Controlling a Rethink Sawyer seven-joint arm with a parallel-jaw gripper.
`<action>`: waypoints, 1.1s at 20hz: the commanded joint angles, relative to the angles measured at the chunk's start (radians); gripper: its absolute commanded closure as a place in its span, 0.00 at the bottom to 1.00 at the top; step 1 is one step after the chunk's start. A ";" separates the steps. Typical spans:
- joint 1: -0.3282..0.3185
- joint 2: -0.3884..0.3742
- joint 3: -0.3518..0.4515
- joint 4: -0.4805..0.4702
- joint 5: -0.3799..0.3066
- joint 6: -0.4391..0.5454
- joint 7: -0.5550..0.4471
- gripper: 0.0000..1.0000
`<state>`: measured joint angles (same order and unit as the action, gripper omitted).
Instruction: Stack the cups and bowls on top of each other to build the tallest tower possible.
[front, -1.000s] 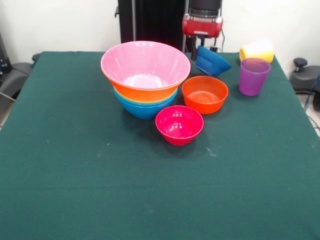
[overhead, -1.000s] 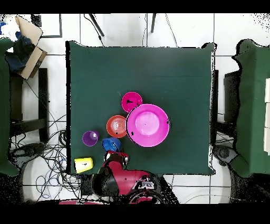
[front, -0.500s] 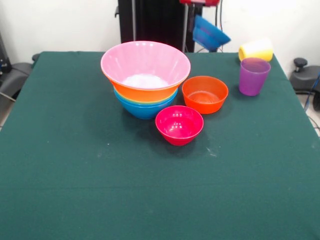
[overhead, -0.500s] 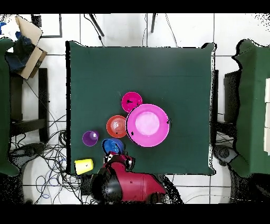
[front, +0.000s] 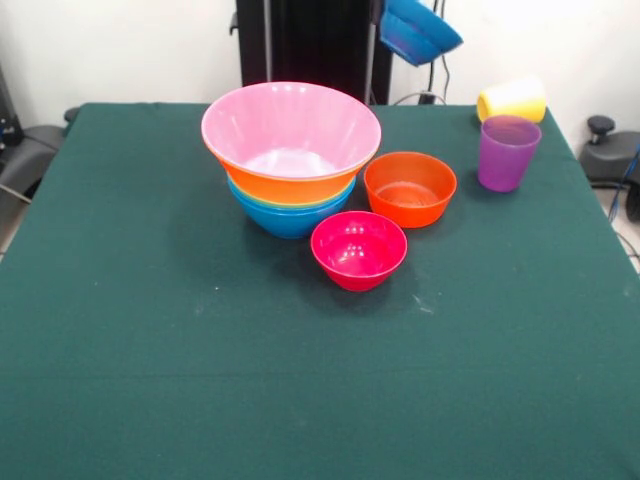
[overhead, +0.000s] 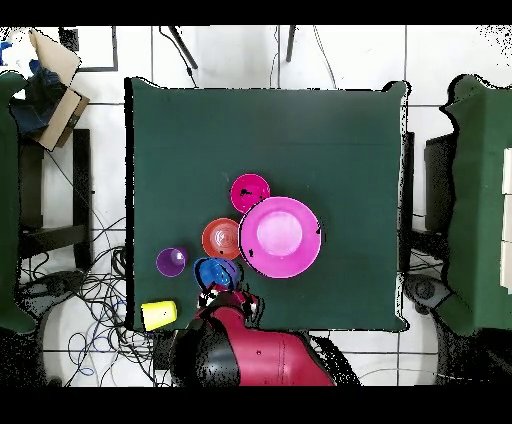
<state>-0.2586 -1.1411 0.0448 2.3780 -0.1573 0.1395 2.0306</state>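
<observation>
The tower stands mid-table: a wide pink bowl (front: 290, 125) nested in an orange one (front: 290, 187), on a blue base bowl (front: 290, 220). Beside it sit an orange-red bowl (front: 409, 188) and a crimson bowl (front: 358, 249). The purple cup (front: 507, 152) stands upright, and behind it the yellow cup (front: 513, 100) lies on its side. A small dark blue bowl (front: 418, 30) hangs tilted high above the table's far edge. In the overhead view my gripper (overhead: 224, 292) is shut on the rim of this dark blue bowl (overhead: 213, 272), just beside the orange-red bowl (overhead: 221, 239).
A green cloth covers the table (front: 150, 350). The black pedestal column (front: 300, 45) rises behind the tower. In the overhead view a cardboard box (overhead: 50, 80) sits off the table's corner, and cables lie on the floor near the yellow cup (overhead: 158, 314).
The dark blue bowl has left the table behind the orange-red bowl and risen with the gripper to the top of the front view. Everything else is still.
</observation>
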 joint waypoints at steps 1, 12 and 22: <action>-0.071 -0.057 0.156 0.030 0.035 0.155 -0.017 1.00; -0.281 -0.039 0.253 -0.057 -0.035 0.244 -0.153 1.00; -0.375 0.020 0.306 -0.119 -0.133 0.257 -0.156 1.00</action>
<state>-0.6155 -1.1946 0.2457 2.3142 -0.1968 0.2949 2.0306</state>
